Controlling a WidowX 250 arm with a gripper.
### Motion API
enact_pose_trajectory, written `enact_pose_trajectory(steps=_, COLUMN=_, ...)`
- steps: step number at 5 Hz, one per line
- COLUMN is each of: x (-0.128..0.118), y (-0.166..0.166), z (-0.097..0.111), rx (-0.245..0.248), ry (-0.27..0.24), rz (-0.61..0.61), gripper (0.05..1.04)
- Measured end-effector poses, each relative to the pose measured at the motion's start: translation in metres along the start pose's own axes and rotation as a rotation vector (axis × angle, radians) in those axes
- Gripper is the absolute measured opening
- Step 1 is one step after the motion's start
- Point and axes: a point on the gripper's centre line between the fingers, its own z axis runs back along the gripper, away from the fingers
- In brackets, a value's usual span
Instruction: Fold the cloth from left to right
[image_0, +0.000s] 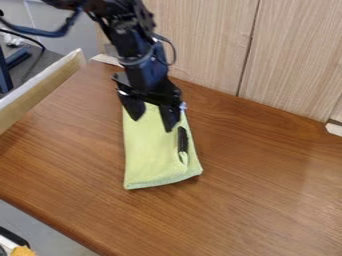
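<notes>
So the green cloth (150, 160) is lying as a long, narrow piece on the brown wooden surface (267, 195), with a small black thing (182, 140) sitting along its right side in the camera view. The pincer (153, 124) is hanging over the cloth's far end, pretty wide, and there's cloth visible between its tips.

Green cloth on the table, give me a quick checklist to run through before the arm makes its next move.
1. Fingers apart: ok, spread over the cloth's far end.
2. Fingertips touching the cloth: cannot tell.
3. Near corners resting within the table: ok.
4. Cloth's right side in view unmarked by anything dark: not ok, a black strip shows there.
5. Fold complete: cannot tell.
</notes>
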Motion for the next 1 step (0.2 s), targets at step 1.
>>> enact_pose_trajectory(steps=1, x=-0.0004, y=0.0009, z=0.0007, rx=0.002, ry=-0.001, rz=0.002, gripper=1.000)
